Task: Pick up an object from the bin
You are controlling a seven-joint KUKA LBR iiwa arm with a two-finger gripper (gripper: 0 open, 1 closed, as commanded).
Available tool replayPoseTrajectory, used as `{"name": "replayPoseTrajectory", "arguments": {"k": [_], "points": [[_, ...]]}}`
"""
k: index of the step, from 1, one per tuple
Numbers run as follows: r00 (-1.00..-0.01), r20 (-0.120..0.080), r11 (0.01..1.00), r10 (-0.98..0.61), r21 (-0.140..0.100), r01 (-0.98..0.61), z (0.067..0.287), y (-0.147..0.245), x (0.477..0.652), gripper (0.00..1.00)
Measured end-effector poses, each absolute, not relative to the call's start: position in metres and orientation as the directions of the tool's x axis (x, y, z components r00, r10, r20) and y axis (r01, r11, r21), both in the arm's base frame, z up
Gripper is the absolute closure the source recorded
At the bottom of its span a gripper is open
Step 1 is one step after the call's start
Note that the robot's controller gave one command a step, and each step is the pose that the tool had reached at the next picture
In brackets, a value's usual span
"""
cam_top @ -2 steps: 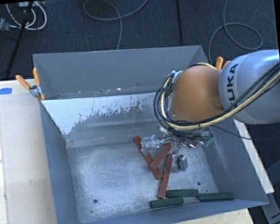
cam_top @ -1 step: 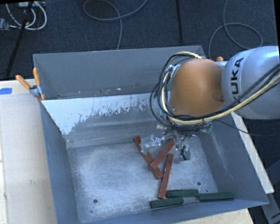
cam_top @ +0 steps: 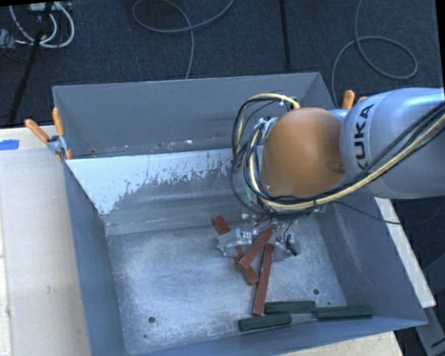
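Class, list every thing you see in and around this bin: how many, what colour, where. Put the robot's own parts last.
Bin: one, grey metal, middle of the view.
Brown sticks: three, reddish brown, crossed in a small heap right of the floor's middle.
Green bars: three, dark green, flat, along the near wall toward the right.
Gripper: one, silver, low over the brown sticks.
Orange cover: one, on the wrist above the gripper, ringed by cables.
Arm: one, silver-grey, reaching in from the right.
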State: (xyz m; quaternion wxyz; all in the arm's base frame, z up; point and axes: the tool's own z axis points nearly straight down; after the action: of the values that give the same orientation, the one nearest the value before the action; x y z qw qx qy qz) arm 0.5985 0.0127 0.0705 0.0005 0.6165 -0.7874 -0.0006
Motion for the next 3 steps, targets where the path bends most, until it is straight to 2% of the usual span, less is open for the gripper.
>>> {"name": "replayPoseTrajectory", "arguments": {"k": [1, 2, 3], "points": [[-0.246, -0.001, 0.246, -0.969, 0.001, -0.969, 0.071, 0.012, 0.599, 0.00], [-0.249, -0.002, 0.249, -0.968, -0.001, -0.968, 0.076, 0.013, 0.601, 1.00], [-0.255, -0.002, 0.255, -0.967, -0.002, -0.967, 0.105, 0.014, 0.602, 1.00]]}}
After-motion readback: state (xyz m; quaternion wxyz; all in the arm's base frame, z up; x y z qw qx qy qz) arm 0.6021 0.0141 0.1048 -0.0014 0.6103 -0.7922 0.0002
